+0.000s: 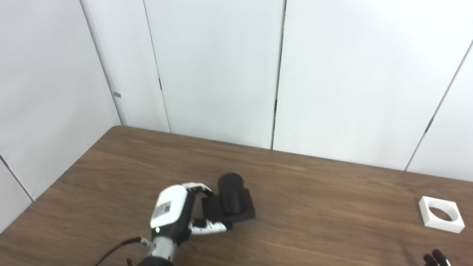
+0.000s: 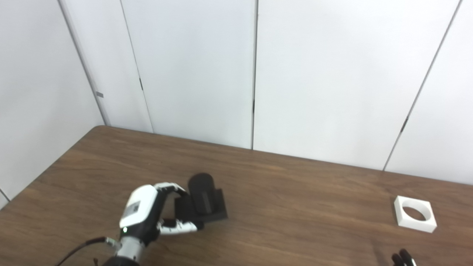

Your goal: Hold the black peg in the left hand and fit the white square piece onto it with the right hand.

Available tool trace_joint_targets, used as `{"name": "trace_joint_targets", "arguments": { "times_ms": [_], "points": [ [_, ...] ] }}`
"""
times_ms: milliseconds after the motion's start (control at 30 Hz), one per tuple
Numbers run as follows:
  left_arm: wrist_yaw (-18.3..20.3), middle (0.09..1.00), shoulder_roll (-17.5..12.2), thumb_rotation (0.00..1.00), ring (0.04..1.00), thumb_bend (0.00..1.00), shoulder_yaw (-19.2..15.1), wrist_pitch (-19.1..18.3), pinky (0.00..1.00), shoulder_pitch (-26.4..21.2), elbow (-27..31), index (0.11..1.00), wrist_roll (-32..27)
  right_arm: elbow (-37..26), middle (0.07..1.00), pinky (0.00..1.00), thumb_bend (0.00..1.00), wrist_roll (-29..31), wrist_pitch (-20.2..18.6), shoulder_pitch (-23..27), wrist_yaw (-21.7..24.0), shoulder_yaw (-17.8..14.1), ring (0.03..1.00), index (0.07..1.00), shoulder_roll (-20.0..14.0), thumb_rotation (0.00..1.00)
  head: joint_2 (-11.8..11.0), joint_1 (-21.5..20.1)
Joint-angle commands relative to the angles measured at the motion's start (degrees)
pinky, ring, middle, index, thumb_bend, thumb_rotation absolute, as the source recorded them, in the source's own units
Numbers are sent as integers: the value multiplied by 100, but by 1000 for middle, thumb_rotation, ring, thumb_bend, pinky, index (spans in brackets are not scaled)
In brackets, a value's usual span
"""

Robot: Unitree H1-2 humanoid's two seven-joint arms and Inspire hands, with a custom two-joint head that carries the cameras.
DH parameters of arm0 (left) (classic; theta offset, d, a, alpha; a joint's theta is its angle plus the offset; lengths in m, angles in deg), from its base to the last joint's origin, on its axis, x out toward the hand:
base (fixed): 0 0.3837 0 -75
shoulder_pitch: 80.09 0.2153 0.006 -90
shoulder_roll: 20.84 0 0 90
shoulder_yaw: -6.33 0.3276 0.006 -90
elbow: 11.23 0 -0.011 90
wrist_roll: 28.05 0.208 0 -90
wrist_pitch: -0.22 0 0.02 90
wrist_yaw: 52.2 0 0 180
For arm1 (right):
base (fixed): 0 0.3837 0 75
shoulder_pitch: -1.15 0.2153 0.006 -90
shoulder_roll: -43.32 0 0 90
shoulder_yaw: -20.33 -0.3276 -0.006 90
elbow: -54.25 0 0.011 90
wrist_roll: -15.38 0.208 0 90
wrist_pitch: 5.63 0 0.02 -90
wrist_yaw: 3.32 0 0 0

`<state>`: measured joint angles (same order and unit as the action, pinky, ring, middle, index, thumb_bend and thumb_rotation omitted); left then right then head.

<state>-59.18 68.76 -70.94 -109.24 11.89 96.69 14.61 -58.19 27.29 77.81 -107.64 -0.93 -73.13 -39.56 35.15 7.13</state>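
The black peg point(image 1: 231, 194), a short upright cylinder on a square black base, stands on the brown table point(image 1: 314, 184) left of centre. My left hand point(image 1: 177, 212) is at its left side. The fingers curl over the base's far left corner and the thumb presses its near edge, so the hand is shut on the peg's base. The white square piece point(image 1: 443, 224), with a round hole through it, lies flat at the far right of the table. Only the dark fingertips of my right hand point(image 1: 436, 258) show at the bottom right edge, below the white piece and apart from it.
White wall panels point(image 1: 214, 74) close off the table's far and left edges. A black cable point(image 1: 114, 249) trails from the left wrist. Bare wood lies between the peg and the white piece.
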Motion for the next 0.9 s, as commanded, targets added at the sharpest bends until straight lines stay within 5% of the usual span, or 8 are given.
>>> {"name": "trace_joint_targets", "arguments": {
  "times_ms": [0,267,467,867],
  "points": [
    [50,724,17,50,808,520,12,193,707,-2,392,485,155,-198,981,1000,504,-7,-73,-3,-8,47,1000,984,140,1000,7,4],
    [489,738,229,49,823,518,483,559,700,655,941,486,315,-559,974,1000,447,-71,-399,-60,-109,125,1000,994,184,1000,369,-431],
    [391,747,266,48,818,518,869,1223,717,1084,576,486,597,-674,975,1000,485,-82,-511,-96,-153,158,1000,979,178,1000,547,-554],
    [654,782,278,46,850,519,1170,1799,847,1260,6,486,760,-810,951,1000,538,-154,-654,-102,-188,146,999,962,164,1000,724,-656]
  ]
}}
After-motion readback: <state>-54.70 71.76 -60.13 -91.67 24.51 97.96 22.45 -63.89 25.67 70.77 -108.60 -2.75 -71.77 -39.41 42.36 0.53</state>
